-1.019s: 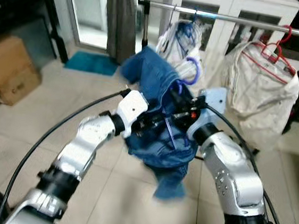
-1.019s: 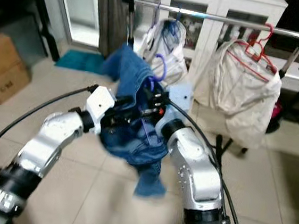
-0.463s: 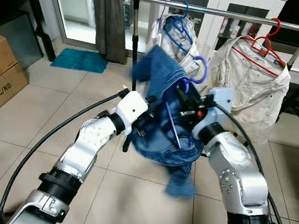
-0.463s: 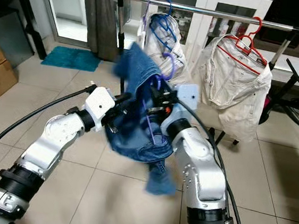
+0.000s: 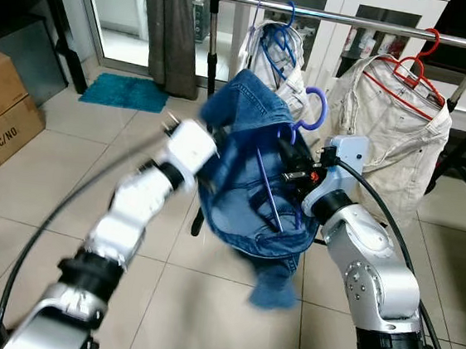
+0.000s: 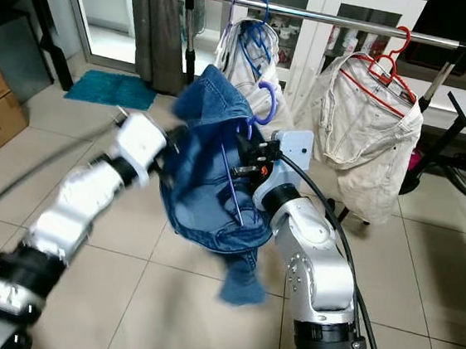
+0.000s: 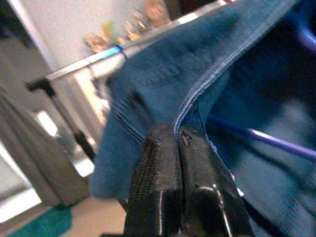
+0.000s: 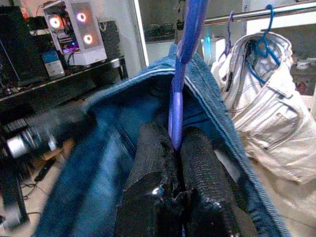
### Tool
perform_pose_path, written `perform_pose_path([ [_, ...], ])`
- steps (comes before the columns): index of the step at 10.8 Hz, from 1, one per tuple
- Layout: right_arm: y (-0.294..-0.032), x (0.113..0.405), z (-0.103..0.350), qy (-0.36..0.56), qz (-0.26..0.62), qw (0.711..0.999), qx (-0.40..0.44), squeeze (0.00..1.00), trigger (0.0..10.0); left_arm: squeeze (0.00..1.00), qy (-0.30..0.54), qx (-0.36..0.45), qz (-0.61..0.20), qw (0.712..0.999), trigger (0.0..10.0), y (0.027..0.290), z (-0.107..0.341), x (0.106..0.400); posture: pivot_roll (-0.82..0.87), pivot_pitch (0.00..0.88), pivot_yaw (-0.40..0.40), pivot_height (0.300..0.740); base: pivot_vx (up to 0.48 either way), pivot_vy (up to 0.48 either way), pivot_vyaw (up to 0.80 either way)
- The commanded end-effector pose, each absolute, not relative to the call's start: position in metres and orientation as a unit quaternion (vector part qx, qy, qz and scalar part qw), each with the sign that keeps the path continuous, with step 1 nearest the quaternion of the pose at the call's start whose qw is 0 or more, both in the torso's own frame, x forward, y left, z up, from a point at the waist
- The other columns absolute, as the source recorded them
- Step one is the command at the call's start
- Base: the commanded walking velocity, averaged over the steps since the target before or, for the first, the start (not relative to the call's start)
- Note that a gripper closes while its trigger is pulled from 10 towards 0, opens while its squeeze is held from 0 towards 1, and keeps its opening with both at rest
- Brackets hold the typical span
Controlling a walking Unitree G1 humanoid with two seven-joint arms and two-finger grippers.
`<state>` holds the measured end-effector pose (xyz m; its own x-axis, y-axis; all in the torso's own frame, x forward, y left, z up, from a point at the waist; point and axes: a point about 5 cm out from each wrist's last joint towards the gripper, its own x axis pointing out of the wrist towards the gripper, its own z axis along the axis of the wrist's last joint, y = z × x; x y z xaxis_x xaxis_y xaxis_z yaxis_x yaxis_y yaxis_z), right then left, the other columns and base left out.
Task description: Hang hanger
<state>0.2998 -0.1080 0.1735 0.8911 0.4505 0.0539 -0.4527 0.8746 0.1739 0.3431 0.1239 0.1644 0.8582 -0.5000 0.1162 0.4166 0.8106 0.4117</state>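
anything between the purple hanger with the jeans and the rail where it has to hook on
Nothing solid blocks it. The purple hanger, held by the right gripper, sits below the rail. The bare stretch between the blue hanger and red hanger lies just above its hook.

Silver jointed arms — black cables, white wrists, textured black claws.

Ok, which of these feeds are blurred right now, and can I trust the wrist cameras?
Both eye views: left arm smeared by motion, right arm and rail sharp. Left wrist view: soft throughout, the fingers pinching the jeans are readable. Right wrist view: fingers on the purple hanger are fairly crisp, with a smear on the dim side.
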Motion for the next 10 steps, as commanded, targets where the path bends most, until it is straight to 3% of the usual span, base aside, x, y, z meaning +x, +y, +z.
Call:
perform_pose_path([
  [1, -0.109, 0.301, 0.178, -0.011, 0.243, 0.967, 0.077, 0.0, 0.0, 0.0, -0.133, 0.184, -0.22, 0.949, 0.0, 0.131, 0.178, 0.348, -0.04, 0.0, -0.009, 0.74, 0.0, 0.0, 0.0],
  [2, -0.113, 0.295, 0.162, 0.031, 0.276, 0.96, 0.008, 0.0, 0.0, 0.0, -0.177, 0.183, -0.188, 0.948, 0.0, 0.145, 0.213, 0.357, -0.04, 0.0, -0.011, 0.74, 0.0, 0.0, 0.0],
  [4, -0.115, 0.281, 0.153, 0.054, 0.342, 0.937, -0.035, 0.0, 0.0, 0.0, -0.182, 0.21, -0.148, 0.949, 0.0, 0.17, 0.244, 0.373, -0.03, 0.0, -0.005, 0.74, 0.0, 0.0, 0.0],
  [6, -0.123, 0.272, 0.162, 0.038, 0.38, 0.924, -0.021, 0.0, 0.0, 0.0, -0.115, 0.27, -0.102, 0.951, 0.0, 0.209, 0.249, 0.389, -0.04, 0.0, 0.01, 0.74, 0.0, 0.0, 0.0],
  [8, -0.135, 0.271, 0.172, 0.018, 0.373, 0.927, 0.021, 0.0, 0.0, 0.0, -0.033, 0.255, -0.06, 0.965, 0.0, 0.243, 0.227, 0.392, -0.04, 0.0, 0.026, 0.74, 0.0, 0.0, 0.0],
  [9, -0.135, 0.273, 0.175, 0.009, 0.363, 0.931, 0.046, 0.0, 0.0, 0.0, -0.029, 0.226, -0.079, 0.971, 0.0, 0.235, 0.218, 0.392, -0.04, 0.0, 0.031, 0.74, 0.0, 0.0, 0.0],
  [10, -0.133, 0.279, 0.177, 0.003, 0.334, 0.94, 0.071, 0.0, 0.0, 0.0, -0.033, 0.183, -0.146, 0.972, 0.0, 0.208, 0.205, 0.392, -0.04, 0.0, 0.036, 0.74, 0.0, 0.0, 0.0],
])
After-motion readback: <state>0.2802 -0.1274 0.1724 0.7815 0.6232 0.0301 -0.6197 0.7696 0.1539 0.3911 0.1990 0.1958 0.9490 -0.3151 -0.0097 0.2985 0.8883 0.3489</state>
